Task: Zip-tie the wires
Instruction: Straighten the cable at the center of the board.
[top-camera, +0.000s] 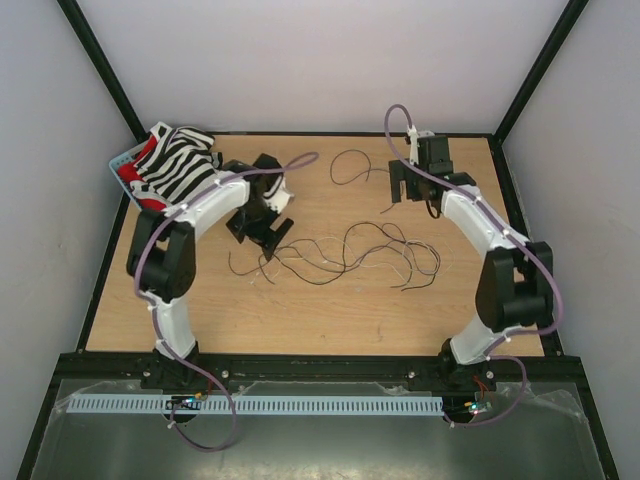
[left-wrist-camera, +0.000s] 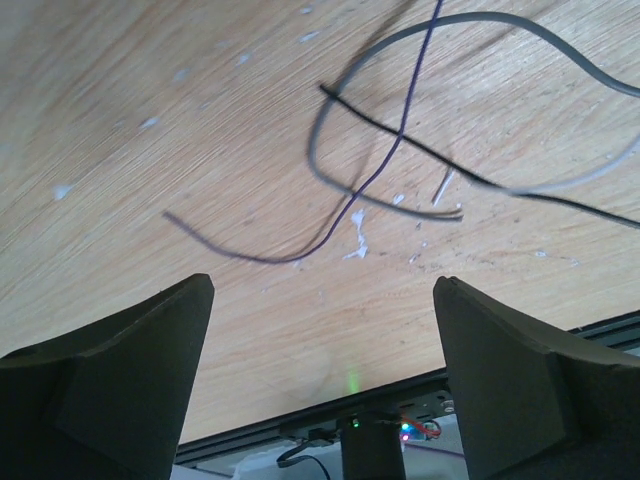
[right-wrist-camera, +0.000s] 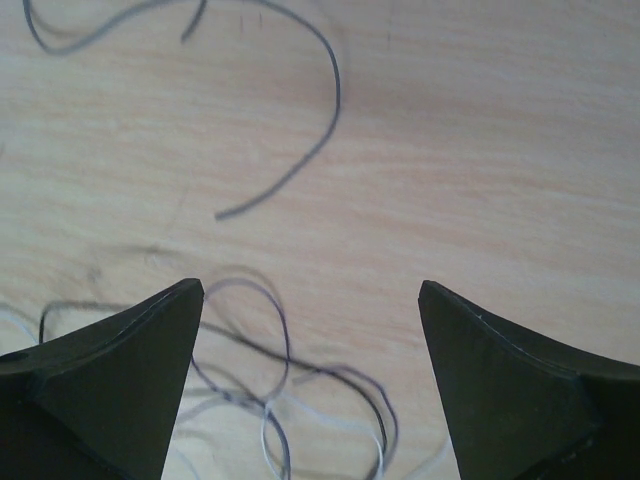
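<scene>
Wires: scattered loose, untied
Left gripper: wide open, empty
Right gripper: wide open, empty
Remaining: gathering, tying

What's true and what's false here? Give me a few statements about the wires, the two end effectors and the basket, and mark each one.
1. The left end effector and the right end effector are both open and empty. True.
2. The wires are bundled together with a zip tie. False: they lie loose, spread over the table.
3. A striped cloth sits in the basket at the far left corner. True.
4. Every wire is in one pile. False: one curled wire lies apart, farther back than the main tangle.
</scene>
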